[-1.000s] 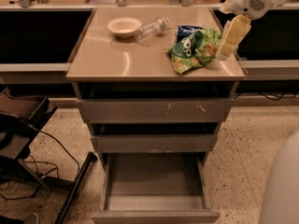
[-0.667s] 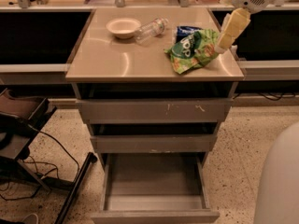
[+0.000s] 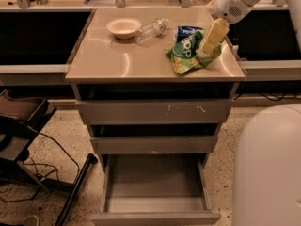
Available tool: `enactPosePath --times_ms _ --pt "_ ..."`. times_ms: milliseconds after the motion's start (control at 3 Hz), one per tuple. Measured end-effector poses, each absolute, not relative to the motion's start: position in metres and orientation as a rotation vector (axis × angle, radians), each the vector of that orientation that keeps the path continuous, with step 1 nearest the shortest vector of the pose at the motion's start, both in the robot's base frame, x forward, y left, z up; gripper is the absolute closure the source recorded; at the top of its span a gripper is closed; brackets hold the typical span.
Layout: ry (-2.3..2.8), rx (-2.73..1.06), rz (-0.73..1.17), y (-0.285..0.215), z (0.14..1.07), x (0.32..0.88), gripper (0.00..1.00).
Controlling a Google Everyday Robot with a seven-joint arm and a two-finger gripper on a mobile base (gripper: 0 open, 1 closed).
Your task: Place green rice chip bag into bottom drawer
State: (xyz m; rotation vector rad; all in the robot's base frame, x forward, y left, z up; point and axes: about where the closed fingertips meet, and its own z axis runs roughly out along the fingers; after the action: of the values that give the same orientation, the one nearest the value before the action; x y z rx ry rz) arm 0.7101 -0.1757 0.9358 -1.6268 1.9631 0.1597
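Note:
The green rice chip bag (image 3: 185, 56) lies crumpled on the right part of the cabinet top (image 3: 117, 62). My gripper (image 3: 205, 51), with yellowish fingers, hangs from the white arm (image 3: 235, 4) and reaches down over the bag's right side, still some way above the foil. The bottom drawer (image 3: 155, 182) is pulled out below, and its grey tray holds nothing. The two narrower drawers above it (image 3: 155, 112) are only slightly out.
A small blue packet lies just behind the bag. A white bowl (image 3: 123, 26) and a clear plastic bottle (image 3: 151, 29) lie at the back of the top. A dark chair (image 3: 19, 121) stands at the left. The robot's white body (image 3: 268, 168) fills the lower right.
My gripper has moved left, from beside the bag's right edge to over the bag itself. The bag, the drawers and the other things have not moved.

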Motion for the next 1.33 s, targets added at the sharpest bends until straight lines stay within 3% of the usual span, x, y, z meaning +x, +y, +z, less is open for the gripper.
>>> enactPosePath --times_ms 667,1000,1333 --pt "2.034 -1.634 0.21 -0.145 0.837 0.785 0.0" --pt "2.034 -1.634 0.21 -0.145 0.837 0.785 0.0" --pt "2.034 -1.634 0.21 -0.145 0.837 0.785 0.19"
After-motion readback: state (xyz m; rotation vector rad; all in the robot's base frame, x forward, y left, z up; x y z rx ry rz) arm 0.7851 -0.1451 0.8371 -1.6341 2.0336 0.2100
